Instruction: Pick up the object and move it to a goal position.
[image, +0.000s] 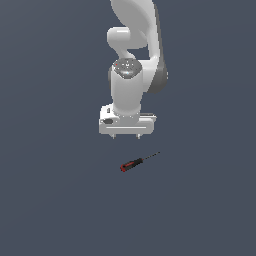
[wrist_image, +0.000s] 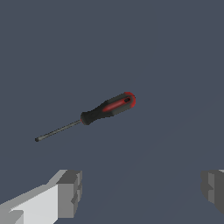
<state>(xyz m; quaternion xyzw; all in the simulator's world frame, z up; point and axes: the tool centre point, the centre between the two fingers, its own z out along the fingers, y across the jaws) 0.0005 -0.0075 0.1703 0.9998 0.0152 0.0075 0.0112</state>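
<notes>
Wrist view: screwdriver (wrist_image: 94, 113) sits out ahead of the fingers, lying flat on the plain grey floor (wrist_image: 166, 52), nothing gripped yet.
Gripper state: gripper (wrist_image: 141, 190) has its fingers spread wide, one pad (wrist_image: 70, 192) and the other pad (wrist_image: 214, 188) well apart with only floor showing between them.
Why open like that: my guess is it's set up for a grab from above. The tool is way narrower than that gap, so it should have loads of slack.
Where the object is: in the exterior view the screwdriver (image: 135, 163) lies on the floor at roughly 5 o'clock from the gripper (image: 126, 135), near it but not touching.
How it lies: red-and-black handle (image: 130, 164) toward 8 o'clock, thin dark shaft (image: 152, 156) pointing off toward 2 o'clock.
Arm pose: arm (image: 134, 65) hangs straight down with the hand pointing at the floor. Looks like a hover before lining up, since the fingers aren't over the tool.
Other stuff around: honestly nothing, just bare floor everywhere, no clutter in either view.
In the way: can't see anything blocking a drop onto the handle.
Goal spot: no marker visible, so can't tell where it's meant to go.
</notes>
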